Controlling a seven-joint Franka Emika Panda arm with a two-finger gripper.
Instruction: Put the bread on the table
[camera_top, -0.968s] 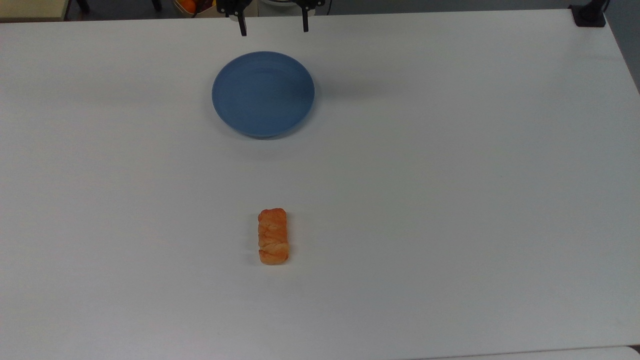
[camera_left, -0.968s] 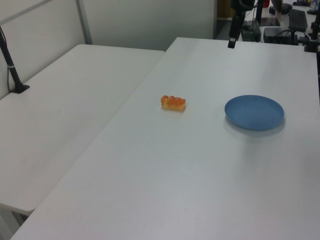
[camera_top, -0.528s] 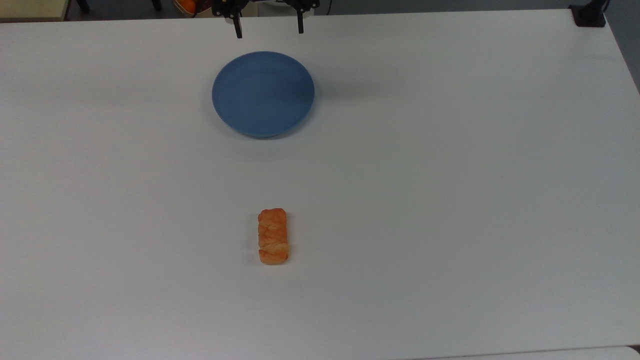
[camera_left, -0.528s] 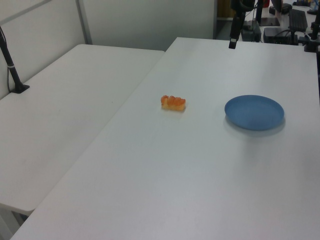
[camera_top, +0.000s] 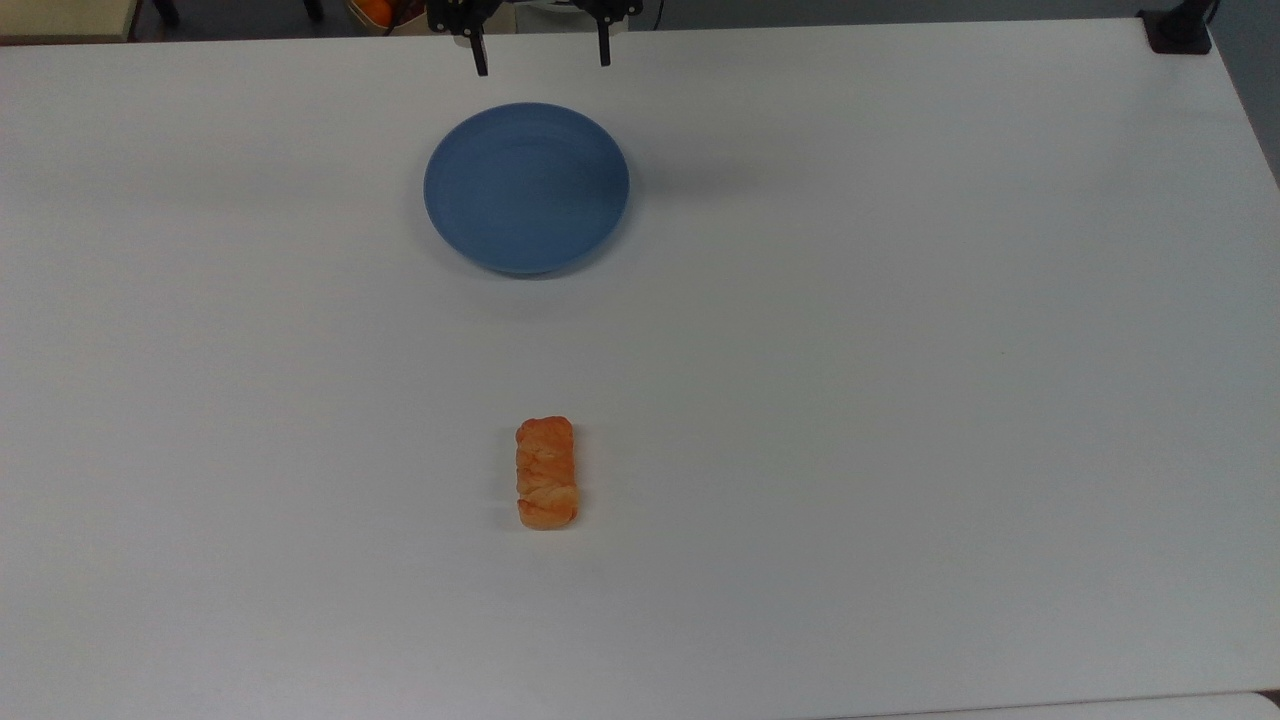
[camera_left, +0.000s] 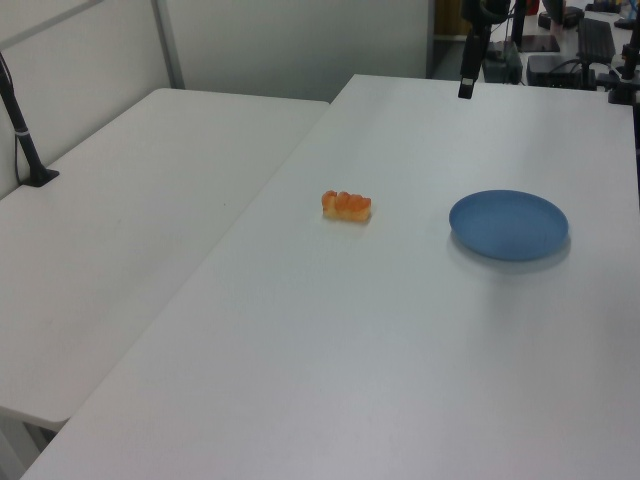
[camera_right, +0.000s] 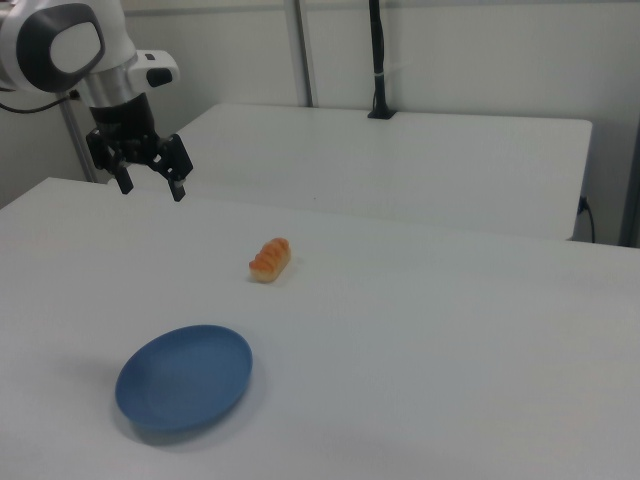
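Observation:
The golden-orange bread (camera_top: 546, 473) lies flat on the white table (camera_top: 900, 350), well apart from the blue plate (camera_top: 527, 186). The same bread (camera_left: 346, 206) (camera_right: 270, 260) rests alone on the tabletop in the left and right views. My gripper (camera_top: 541, 62) hangs open and empty in the air past the plate's far rim, at the top edge of the top view. In the right view the gripper (camera_right: 151, 188) sits high at the upper left, its two black fingers spread apart. One black finger (camera_left: 465, 84) shows in the left view above the plate (camera_left: 508, 224).
The blue plate (camera_right: 184, 378) holds nothing. A second white table (camera_left: 130, 220) adjoins along the left view's left, with a black post (camera_left: 22, 130) clamped to it. A black mount (camera_top: 1178, 28) sits at the top view's upper right corner.
The gripper drifted slightly sideways near the top view's top edge and stayed open. Bread and plate have not moved.

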